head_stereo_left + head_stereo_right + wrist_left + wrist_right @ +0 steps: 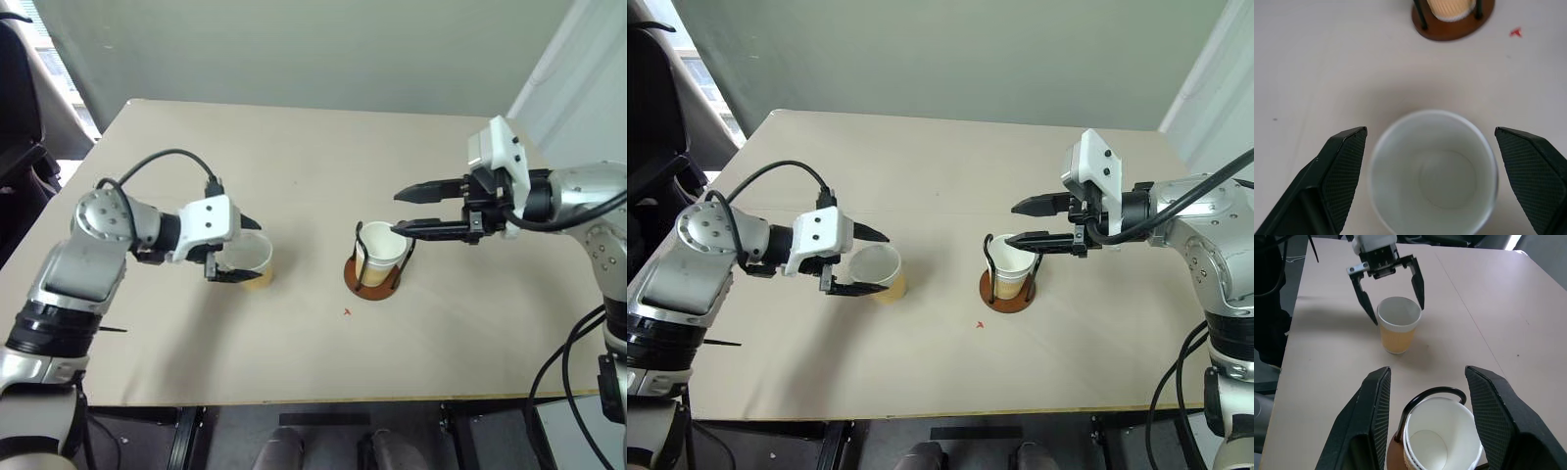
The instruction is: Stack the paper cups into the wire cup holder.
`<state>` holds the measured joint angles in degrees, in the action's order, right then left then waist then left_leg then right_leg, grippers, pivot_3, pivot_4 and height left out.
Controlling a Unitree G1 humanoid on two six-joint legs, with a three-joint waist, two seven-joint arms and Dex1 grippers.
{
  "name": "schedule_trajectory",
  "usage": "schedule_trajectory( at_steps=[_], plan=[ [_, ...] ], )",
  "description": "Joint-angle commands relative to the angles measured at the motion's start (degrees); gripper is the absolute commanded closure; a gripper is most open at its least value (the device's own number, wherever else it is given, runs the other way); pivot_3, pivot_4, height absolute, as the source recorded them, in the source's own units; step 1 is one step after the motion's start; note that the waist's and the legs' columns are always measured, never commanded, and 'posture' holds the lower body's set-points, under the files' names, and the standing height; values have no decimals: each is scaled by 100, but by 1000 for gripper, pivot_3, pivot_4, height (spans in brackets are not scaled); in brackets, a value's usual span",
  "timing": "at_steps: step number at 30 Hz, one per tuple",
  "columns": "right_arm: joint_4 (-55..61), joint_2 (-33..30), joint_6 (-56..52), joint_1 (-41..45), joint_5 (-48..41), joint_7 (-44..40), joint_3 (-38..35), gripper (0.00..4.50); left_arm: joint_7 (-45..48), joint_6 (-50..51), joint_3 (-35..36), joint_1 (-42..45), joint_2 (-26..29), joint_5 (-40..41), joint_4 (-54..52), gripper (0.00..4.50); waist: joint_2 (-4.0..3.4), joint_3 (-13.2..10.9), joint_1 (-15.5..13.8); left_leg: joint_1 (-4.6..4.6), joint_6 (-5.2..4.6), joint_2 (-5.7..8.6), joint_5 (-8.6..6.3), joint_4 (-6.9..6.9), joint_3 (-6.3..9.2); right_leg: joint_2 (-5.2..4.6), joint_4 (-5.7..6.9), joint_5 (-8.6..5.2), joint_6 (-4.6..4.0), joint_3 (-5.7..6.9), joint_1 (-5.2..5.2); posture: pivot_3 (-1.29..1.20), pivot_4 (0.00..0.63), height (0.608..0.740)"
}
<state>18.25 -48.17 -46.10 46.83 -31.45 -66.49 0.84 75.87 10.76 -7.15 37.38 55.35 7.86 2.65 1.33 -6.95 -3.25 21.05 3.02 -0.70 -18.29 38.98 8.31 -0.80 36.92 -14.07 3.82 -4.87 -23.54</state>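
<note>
I had the left gripper point(1387, 293) spread wide around the loose paper cup point(257, 262), well left of the wire cup holder point(373, 275). Next I judged: close, lift, carry over. The right gripper point(415, 211) hung half-open above the holder.

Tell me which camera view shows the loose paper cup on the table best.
The right wrist view: the loose paper cup stands whole, upright, between the open left gripper fingers. The left wrist view shows just its white inside from above; both eye views show it partly behind that gripper.
</note>
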Motion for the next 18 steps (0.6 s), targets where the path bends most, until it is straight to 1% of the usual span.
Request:
schedule_trajectory(
  at_steps=[1, 10, 11, 12, 13, 15, 16, 18],
  plan=[
    [71, -96, 83, 59, -75, -3, -69, 2143, -55, -284, 50, 36, 45, -145, 40, 0, 0, 0, 0, 0, 0, 0, 0, 0, 0, 0, 0, 0, 0, 0, 0, 0, 150, 740],
    [55, -173, 206, -41, -5, -22, -64, 2143, -116, -727, -64, 88, -115, -448, 453, 0, 0, 0, 1, 0, 0, 0, 0, 0, 0, -1, 1, 0, -1, 0, -1, 0, 150, 740],
    [52, -184, 221, -51, 3, -25, -61, 2098, -120, -755, -75, 103, -145, -462, 496, 369, 0, 0, 1, 0, 0, 0, 0, 0, 0, -1, 1, 0, -1, 0, 0, 0, 150, 740],
    [54, -194, 229, -60, 3, -25, -61, 2098, -118, -775, -74, 110, -166, -474, 520, 537, 0, 0, 1, 0, 0, 0, 0, 0, 0, -2, 1, 0, -1, 0, 0, 0, 150, 740],
    [49, -207, 242, -68, 8, -26, -58, 2098, -100, -781, -75, 118, -198, -473, 547, 834, 0, 0, 2, 0, 0, 0, 0, 0, 0, -2, 1, 0, -1, 0, -1, 0, 150, 740],
    [42, -230, 258, -80, 5, -26, -57, 2098, -71, -788, -72, 129, -248, -459, 583, 1601, 0, 0, 3, 0, 0, 0, 0, 0, 0, -2, 2, 0, -1, 0, -1, 0, 150, 740],
    [36, -243, 267, -87, 4, -29, -56, 2098, -59, -785, -73, 138, -271, -452, 599, 1887, 0, 0, 3, 0, 0, 0, 0, -1, 0, -1, 2, 0, -1, 0, -2, 0, 150, 740],
    [24, -272, 281, -99, 0, -32, -55, 2098, -42, -772, -74, 158, -302, -441, 619, 2667, 0, 0, 3, 1, 0, 0, 0, -1, -1, -1, 2, 0, -1, 0, -2, 0, 150, 740]
  ],
)
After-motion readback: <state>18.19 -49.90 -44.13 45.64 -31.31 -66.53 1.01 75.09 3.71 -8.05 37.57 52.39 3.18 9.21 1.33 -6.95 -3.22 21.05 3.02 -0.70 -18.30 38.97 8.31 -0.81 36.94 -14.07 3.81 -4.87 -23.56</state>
